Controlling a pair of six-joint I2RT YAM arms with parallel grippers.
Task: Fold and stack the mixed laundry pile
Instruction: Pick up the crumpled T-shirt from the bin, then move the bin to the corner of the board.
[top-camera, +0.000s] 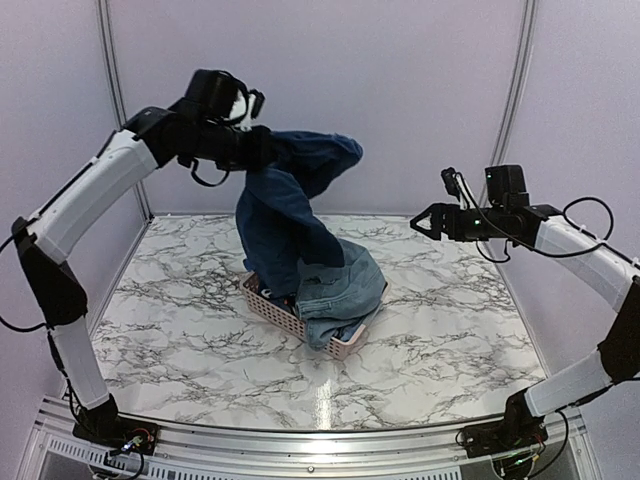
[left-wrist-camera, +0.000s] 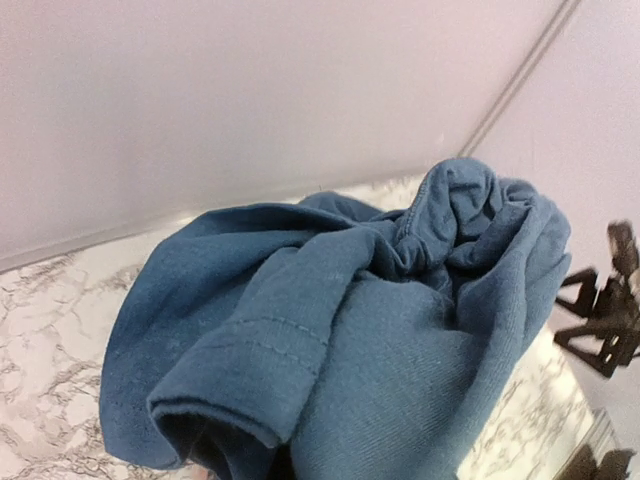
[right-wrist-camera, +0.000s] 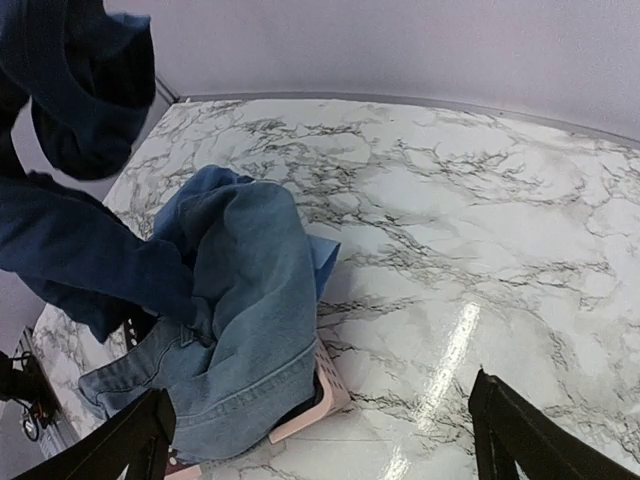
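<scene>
White-shelled arms (top-camera: 95, 190) with black joints and looping black cables.

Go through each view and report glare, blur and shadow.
Top view: sharp and evenly lit, with a glare streak on the table. Left wrist view: the blue shirt fills the middle of the frame, slightly soft. Right wrist view: a glare streak on the table too; the right gripper's fingers are dark and blurred.

a dark blue garment (top-camera: 280, 215) is clamped by the left pincer (top-camera: 264, 147), raised high over the desk (top-camera: 180, 310), and hangs down into the pink basket (top-camera: 275, 308). a light denim piece (top-camera: 345, 285) is draped over the basket's right side. the right pincer (top-camera: 422, 222) is held with jaws spread, well apart.
</scene>
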